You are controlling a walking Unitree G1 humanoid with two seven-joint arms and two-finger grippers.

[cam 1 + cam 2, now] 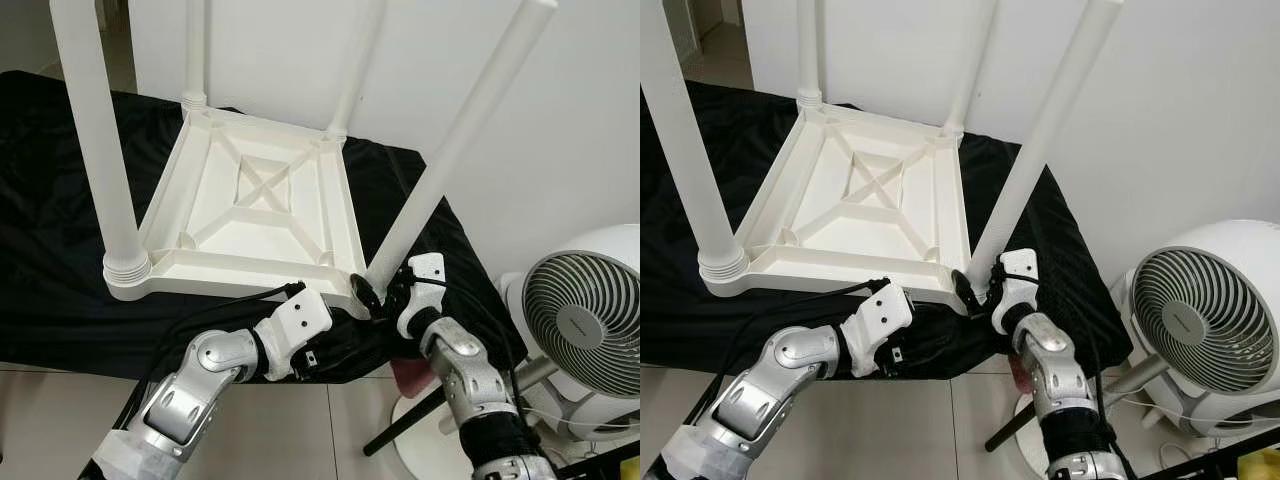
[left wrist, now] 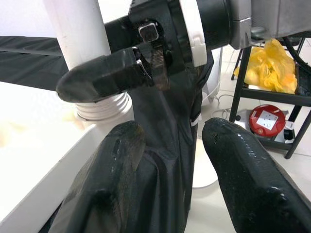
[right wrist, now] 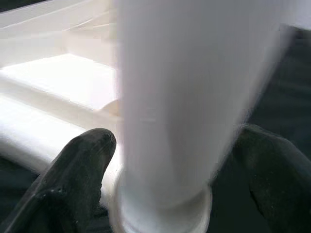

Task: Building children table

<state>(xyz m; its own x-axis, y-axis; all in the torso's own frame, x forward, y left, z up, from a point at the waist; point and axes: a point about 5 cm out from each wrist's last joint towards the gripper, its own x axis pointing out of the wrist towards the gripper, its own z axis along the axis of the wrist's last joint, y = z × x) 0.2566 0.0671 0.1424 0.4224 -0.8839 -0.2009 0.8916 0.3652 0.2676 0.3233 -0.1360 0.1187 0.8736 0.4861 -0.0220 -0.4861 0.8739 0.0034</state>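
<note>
A white plastic children's table (image 1: 230, 268) lies upside down on a black cloth (image 1: 60, 220), its legs pointing up. My right gripper (image 1: 383, 292) sits at the base of the tilted near-right leg (image 1: 450, 150). In the right wrist view its two black fingers (image 3: 82, 165) stand open on either side of that leg (image 3: 194, 97) just above the ribbed collar. My left gripper (image 2: 170, 141) is open just below the table's near edge, against the hanging cloth, with nothing between its fingers. The left wrist view looks up at the right gripper's finger (image 2: 102, 73) by the leg collar (image 2: 104, 109).
A white pedestal fan (image 1: 585, 320) stands on the floor to the right, close to my right arm. A black rack holding a yellow bag (image 2: 272, 63) and a red round item (image 2: 266, 120) is on the near side of it. A white wall rises behind the table.
</note>
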